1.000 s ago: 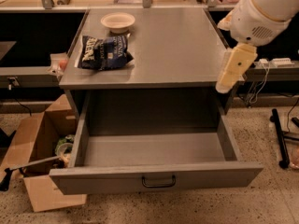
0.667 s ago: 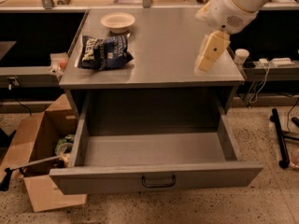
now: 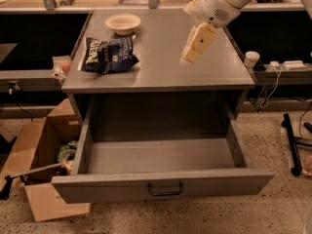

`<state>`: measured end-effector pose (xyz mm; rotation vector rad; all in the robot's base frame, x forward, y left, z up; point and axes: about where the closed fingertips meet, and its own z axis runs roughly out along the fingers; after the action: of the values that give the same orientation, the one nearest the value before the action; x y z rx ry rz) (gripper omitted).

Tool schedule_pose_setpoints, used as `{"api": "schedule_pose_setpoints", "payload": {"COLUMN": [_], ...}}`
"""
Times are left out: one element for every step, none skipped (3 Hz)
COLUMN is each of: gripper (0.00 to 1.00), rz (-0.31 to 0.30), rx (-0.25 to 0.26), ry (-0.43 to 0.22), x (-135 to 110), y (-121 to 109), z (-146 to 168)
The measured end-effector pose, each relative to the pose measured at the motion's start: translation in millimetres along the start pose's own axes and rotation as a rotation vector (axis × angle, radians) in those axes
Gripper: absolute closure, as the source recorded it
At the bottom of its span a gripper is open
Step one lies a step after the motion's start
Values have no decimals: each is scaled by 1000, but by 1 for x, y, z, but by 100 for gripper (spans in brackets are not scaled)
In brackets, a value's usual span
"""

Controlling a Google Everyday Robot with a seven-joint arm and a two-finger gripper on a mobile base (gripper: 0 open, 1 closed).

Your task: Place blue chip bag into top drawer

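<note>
End effector (image 3: 189, 57) above counter (image 3: 161, 65), right of blue chip bag (image 3: 109, 55) (grip state: can't tell); top drawer (image 3: 219, 182) open.

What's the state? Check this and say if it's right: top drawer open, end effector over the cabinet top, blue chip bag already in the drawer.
One thing is wrong. The camera view shows the blue chip bag lying on the cabinet top, near the bowl, not in the top drawer. The drawer is open and the end effector is over the cabinet top.
</note>
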<state>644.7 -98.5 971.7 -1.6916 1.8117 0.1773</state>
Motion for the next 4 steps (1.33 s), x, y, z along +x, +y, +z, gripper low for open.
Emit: {"api": "schedule_pose_setpoints", "payload": {"gripper": [0, 0, 0, 0], "rz": [34, 71, 87, 78], "rx": [31, 53, 56, 49], "ry": [-29, -84, -136, -183], "x": [-7, -21, -34, -49], "y": [-15, -31, -42, -51], "z": [29, 69, 99, 123]}}
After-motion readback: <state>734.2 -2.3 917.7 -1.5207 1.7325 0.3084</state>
